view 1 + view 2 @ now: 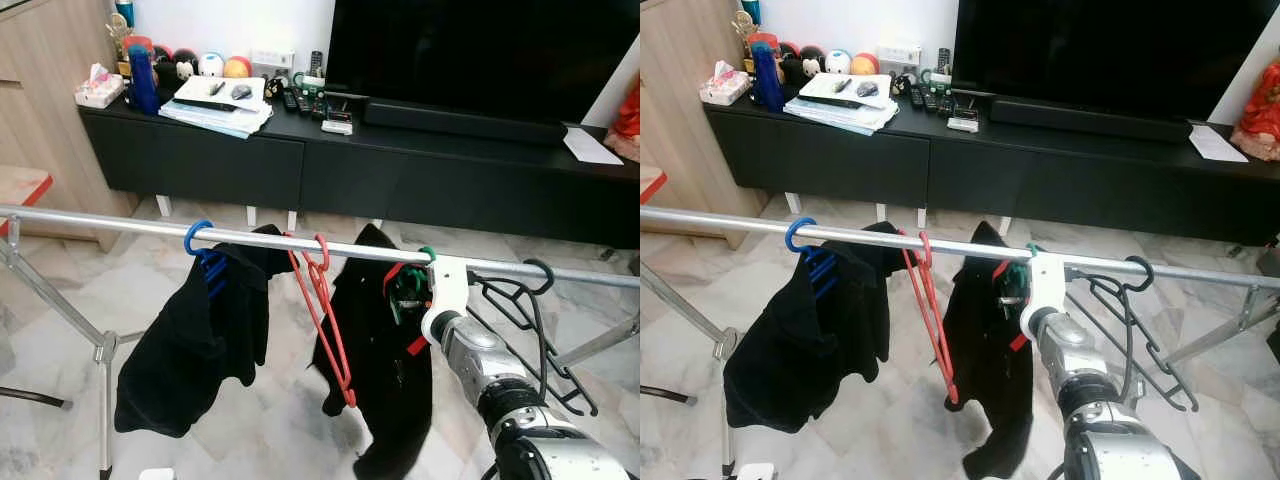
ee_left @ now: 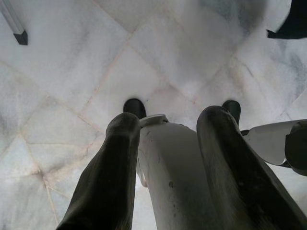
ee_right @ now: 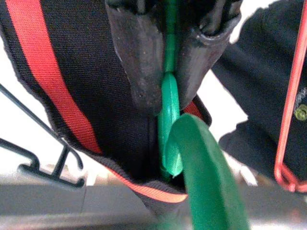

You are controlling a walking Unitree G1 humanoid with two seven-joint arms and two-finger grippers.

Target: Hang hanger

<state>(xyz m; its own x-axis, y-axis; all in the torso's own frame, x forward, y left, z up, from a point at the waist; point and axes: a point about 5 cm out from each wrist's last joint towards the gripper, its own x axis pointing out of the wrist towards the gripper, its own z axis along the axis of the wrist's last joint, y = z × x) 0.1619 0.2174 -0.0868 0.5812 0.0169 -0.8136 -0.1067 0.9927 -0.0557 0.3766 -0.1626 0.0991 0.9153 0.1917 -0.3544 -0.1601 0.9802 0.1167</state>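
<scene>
Silver metal clothes rail (image 1: pixel 120 226) runs across the frame on a folding stand over the pale marble floor (image 1: pixel 270 420).

Left to right along the rail: blue plastic hanger (image 1: pixel 198 240) carrying a black garment (image 1: pixel 190 345); bare red wire hanger (image 1: pixel 325 320); second black garment with red trim (image 1: pixel 380 350), hung on the green plastic hanger (image 3: pixel 201 167); empty black wire hanger (image 1: pixel 530 310) at the far right. Behind the rail, a long black TV counter (image 1: pixel 300 160) with a black television (image 1: pixel 480 50) on it.

Progress: the green hanger's hook (image 1: pixel 428 253) curves over the rail, and the wrist view shows the rail just under the hook. Judged nearly done: the hook looks seated or very close to it. Left to do: let go and draw the arm away without dragging the hanger off.

Pose: left hand (image 2: pixel 182 108) hangs idle, pointing down at the floor, fingers apart with nothing between them. Right arm is stretched forward and up to the rail, right hand (image 3: pixel 168 72) just beneath it, two black fingers (image 3: pixel 136 52) clenched on the green hanger's neck below the hook.
</scene>
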